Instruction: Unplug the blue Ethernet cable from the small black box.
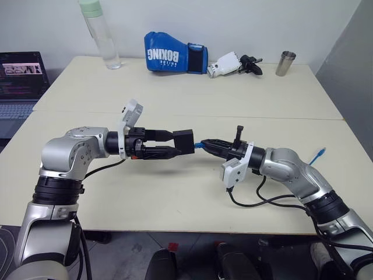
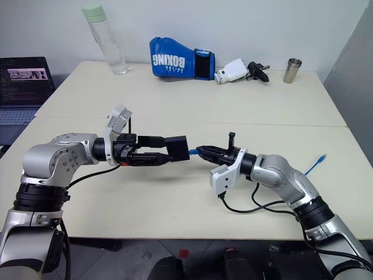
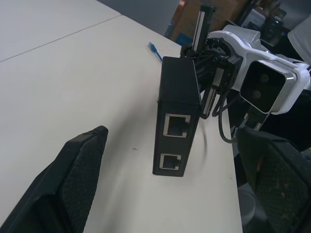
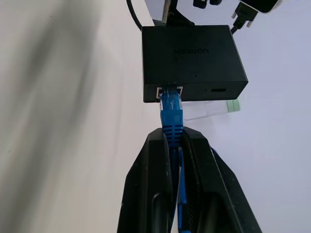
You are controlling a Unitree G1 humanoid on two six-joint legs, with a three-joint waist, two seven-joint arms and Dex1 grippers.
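From the head views, both arms meet above the table [image 1: 175,198], and the small black box [image 1: 185,140] is up in the air between them. The left gripper [image 1: 175,144] points at it from one side with wide jaws. The right gripper [image 1: 205,143] comes from the other side, closed on the blue Ethernet cable [image 1: 199,144]. The far end of the cable lies on the table near the right elbow.

In the left wrist view, the box stands between the two fingers [image 3: 73,174] with free space on both sides. I judge that it is not gripped at all.

In the right wrist view, the blue plug sits in a port of the box, and the fingers [image 4: 146,184] pinch the cord just behind the plug.

So the box seems to hang on the plug alone. If the right arm pulls now, the box will probably only follow. If the plug lets go before the left jaws close, the box can fall on the table. The grip is also on the cord and not on the latch, so a hard pull may slip or strain the plug.
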